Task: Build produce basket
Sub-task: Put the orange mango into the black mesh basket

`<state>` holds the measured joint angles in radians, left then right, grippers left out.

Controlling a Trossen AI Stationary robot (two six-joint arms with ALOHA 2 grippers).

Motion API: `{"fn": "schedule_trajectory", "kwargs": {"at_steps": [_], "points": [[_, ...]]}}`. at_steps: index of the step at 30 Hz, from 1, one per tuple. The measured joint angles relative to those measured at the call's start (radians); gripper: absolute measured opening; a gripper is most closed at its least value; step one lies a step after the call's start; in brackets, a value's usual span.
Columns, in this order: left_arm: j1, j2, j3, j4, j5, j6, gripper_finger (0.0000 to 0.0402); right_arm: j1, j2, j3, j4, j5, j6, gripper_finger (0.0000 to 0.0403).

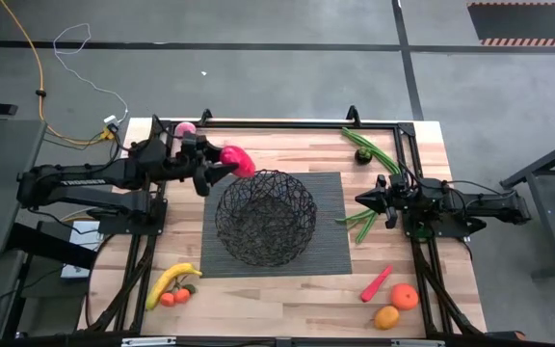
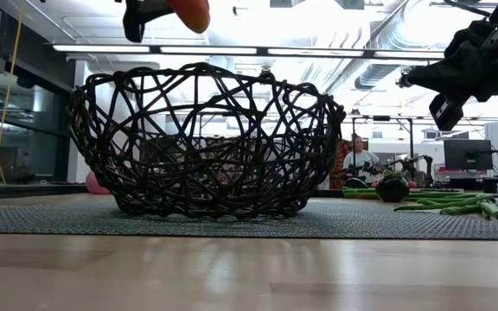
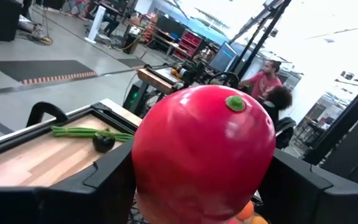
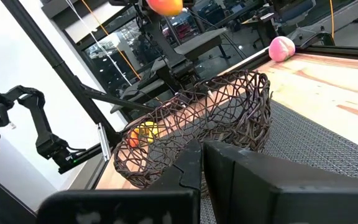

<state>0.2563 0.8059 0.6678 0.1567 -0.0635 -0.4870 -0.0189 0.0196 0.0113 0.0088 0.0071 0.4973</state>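
The basket, a round black wire bowl, stands on a dark ribbed mat at mid-table. My left gripper is shut on a red-orange mango, high above the basket's far-left rim; the low view shows the mango over the basket. My right gripper waits shut at the mat's right edge. Other produce lies on the table: a pink ball, a banana with small tomatoes, a red chili, two oranges, green beans and a dark green piece. My left gripper pinches the mango between its two fingers, one on each side of the fruit. The fingers come level from the table's left. The mango is lifted clear, its end with the green stem dot pointing back toward the gripper.
More green beans lie at the mat's right edge by my right gripper. A black frame borders the tabletop. People sit in the room beyond the table.
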Motion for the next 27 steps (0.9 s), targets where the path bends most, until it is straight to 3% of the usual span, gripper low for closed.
{"fn": "schedule_trajectory", "kwargs": {"at_steps": [14, 22, 24, 27], "points": [[-0.004, 0.000, 0.000, 0.001, 0.026, -0.005, 0.0267, 0.000, 0.000, -0.001, 0.020, 0.026, 0.035, 0.0000], [-0.004, 0.000, 0.000, 0.009, 0.026, -0.026, 0.0275, 0.000, 0.002, -0.001, 0.407, 0.350, 0.321, 0.0000], [-0.004, 0.000, 0.000, 0.020, 0.027, -0.027, 0.0275, 0.000, 0.015, 0.004, 0.535, 0.334, 0.276, 0.0000], [-0.004, 0.000, 0.000, 0.034, 0.031, -0.033, 0.0275, 0.000, 0.063, 0.072, 0.623, 0.203, 0.145, 0.0000]]}}
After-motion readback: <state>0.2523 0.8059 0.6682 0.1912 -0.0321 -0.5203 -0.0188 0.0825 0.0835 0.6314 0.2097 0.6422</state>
